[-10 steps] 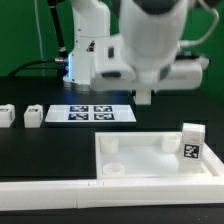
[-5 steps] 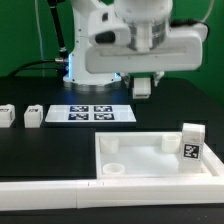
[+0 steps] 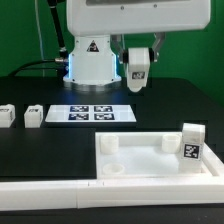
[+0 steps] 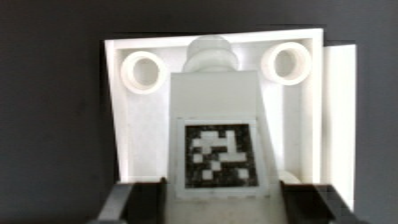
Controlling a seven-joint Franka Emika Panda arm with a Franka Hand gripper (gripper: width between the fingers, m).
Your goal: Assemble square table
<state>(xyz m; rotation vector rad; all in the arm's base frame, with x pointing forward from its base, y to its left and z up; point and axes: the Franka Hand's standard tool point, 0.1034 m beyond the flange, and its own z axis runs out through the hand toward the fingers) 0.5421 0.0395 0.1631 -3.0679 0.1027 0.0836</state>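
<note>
Rising since a second ago, the gripper has carried a white leg from low over the worktop to the upper middle of the exterior view. Its fingers are clamped on the leg's sides, so the leg is picked up but not yet fitted. The tabletop sits lower right, with another leg standing at its right edge. Nothing reads as words. I see only black-and-white tags and a warning triangle on the robot's base.

arm cropped at top, leg hiding tabletop middle

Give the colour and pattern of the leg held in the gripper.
The leg is white with a black-and-white square tag; clearest in the wrist view.
</note>
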